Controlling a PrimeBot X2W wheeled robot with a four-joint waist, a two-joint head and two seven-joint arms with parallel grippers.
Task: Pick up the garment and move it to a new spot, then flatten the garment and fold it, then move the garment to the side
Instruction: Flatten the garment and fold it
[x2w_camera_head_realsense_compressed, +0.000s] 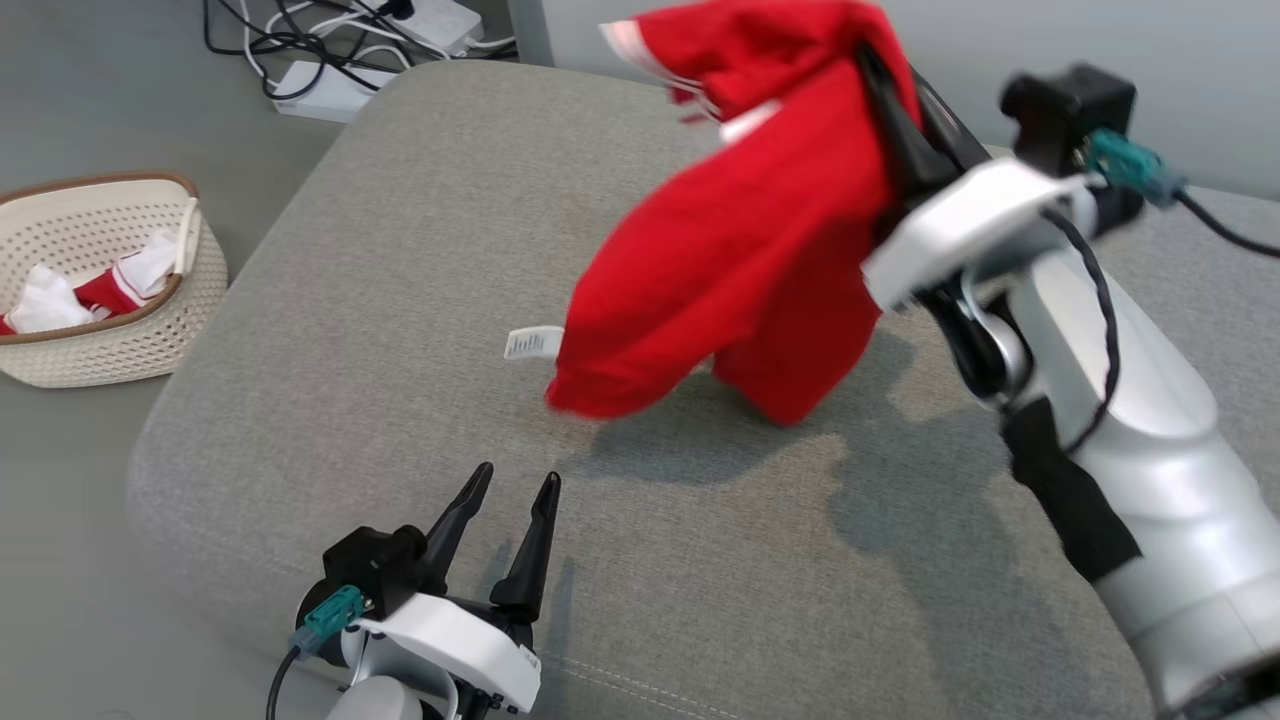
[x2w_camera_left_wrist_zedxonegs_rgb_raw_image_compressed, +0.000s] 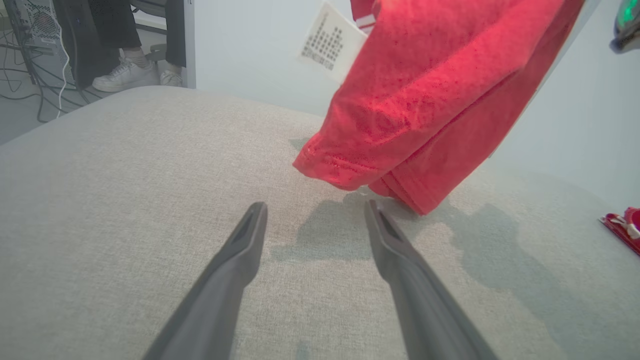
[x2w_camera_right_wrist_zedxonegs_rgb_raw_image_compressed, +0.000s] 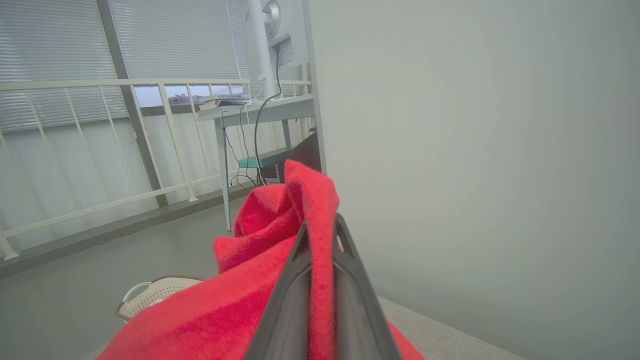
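Nearest the head camera, the left gripper (x2w_camera_head_realsense_compressed: 517, 473) hovers low over the near edge of the cushion (x2w_camera_head_realsense_compressed: 400, 250), its two dark fingers spread apart with nothing between them; the left wrist view shows the same released fingers (x2w_camera_left_wrist_zedxonegs_rgb_raw_image_compressed: 240, 250) pointing across bare grey fabric. Far to the left, on the floor, stands a pale woven basket (x2w_camera_head_realsense_compressed: 120, 350) with red and white cloths (x2w_camera_head_realsense_compressed: 90, 290) inside. Behind it, a tangle of black and white cables (x2w_camera_head_realsense_compressed: 330, 40) lies on the floor by the cushion's far corner. Moving right, a small white label (x2w_camera_head_realsense_compressed: 533, 343) sticks out from the left edge of the red garment (x2w_camera_head_realsense_compressed: 740, 250), which hangs bunched in the air above the middle of the cushion. Its lower corners droop close to the fabric, over their own shadow; whether they touch it cannot be told. At the right, the right gripper (x2w_camera_right_wrist_zedxonegs_rgb_raw_image_compressed: 322, 227) is raised and clenched on a fold at the garment's top, red cloth pinched between its fingers.
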